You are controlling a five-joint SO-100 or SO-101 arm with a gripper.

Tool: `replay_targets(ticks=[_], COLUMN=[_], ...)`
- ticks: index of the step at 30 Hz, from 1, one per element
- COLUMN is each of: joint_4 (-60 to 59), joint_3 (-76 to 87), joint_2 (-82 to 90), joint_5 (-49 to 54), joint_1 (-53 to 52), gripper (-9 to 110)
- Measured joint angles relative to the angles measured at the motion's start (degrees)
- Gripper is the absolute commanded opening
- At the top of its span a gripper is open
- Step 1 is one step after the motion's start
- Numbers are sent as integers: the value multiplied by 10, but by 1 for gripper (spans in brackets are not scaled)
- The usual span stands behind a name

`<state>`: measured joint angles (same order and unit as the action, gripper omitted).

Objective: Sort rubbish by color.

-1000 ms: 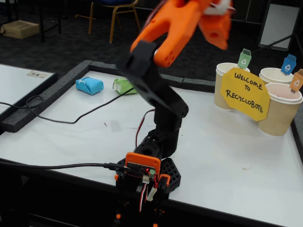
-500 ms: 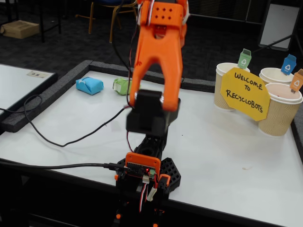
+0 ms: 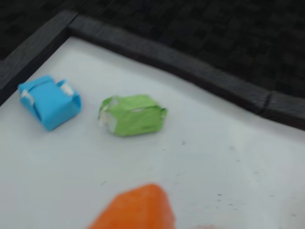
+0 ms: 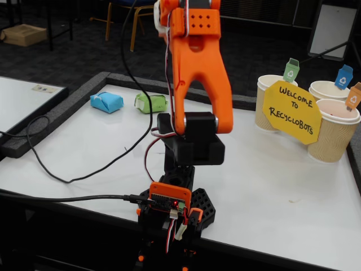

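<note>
Wrist view: your blue bundle lies upper left, the green bundle just right of it, apart, on the white table. An orange gripper part enters bottom centre; jaw state cannot be told.

This looks like a demo stand in a meeting hall or event room. A white bench edged with black foam strips stands on dark carpet, with a metal-legged chair and a cardboard box behind. A hand-lettered yellow sign reading "Welcome to Recyclobots" leans on paper cups tagged with recycling symbols, beside an orange hobby robot arm.
</note>
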<state>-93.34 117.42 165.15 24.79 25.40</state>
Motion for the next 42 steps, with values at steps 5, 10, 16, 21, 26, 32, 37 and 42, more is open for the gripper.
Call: replay_targets(ticks=[5, 10, 16, 21, 26, 32, 37, 42], joint_4=[48, 81, 101, 101, 112, 148, 167, 191], joint_3=[57, 79, 93, 94, 84, 32, -39, -109], joint_2=[-3, -29, -75, -156, -226, -319, -406, -514], joint_5=[0, 0, 0, 0, 0, 0, 0, 0], joint_1=[17, 40, 69, 104, 118, 118, 118, 118], gripper=[0, 0, 0, 0, 0, 6, 8, 11])
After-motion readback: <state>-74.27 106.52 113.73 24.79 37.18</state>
